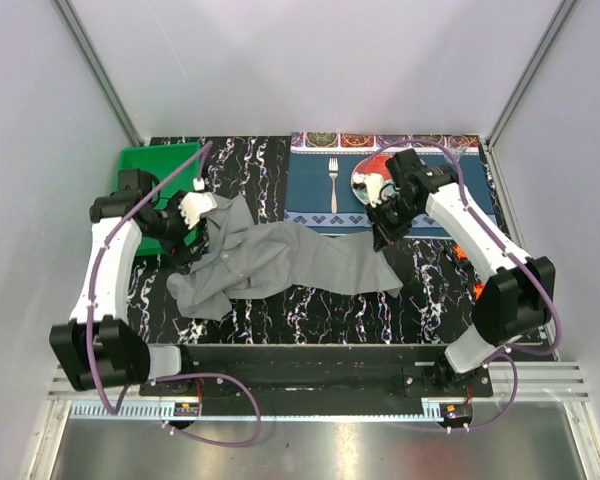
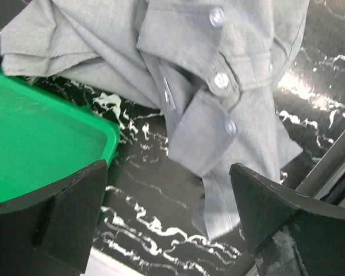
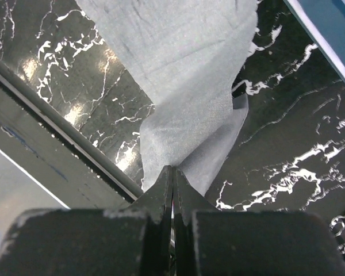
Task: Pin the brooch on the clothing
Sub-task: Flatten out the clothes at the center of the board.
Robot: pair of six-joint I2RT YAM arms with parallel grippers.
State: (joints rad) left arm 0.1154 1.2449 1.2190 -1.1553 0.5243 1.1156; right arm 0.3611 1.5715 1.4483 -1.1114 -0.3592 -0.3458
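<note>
The grey shirt (image 1: 280, 260) lies crumpled across the middle of the black marbled table (image 1: 260, 160). My left gripper (image 1: 187, 243) is open and empty above the shirt's left end. In the left wrist view the gripper (image 2: 168, 172) hangs over the buttoned placket (image 2: 218, 80), with the cloth between and beyond its fingers. My right gripper (image 1: 383, 238) is shut on the shirt's right edge. In the right wrist view its jaws (image 3: 172, 169) are pinched on a fold of grey cloth (image 3: 184, 75). I cannot make out the brooch in any view.
A green tray (image 1: 155, 165) stands at the back left, close to my left gripper, and also shows in the left wrist view (image 2: 40, 144). A blue patterned placemat (image 1: 320, 195) holds a fork (image 1: 333, 180) and a plate (image 1: 365, 180) behind my right arm. Small orange items (image 1: 463, 250) lie at the right.
</note>
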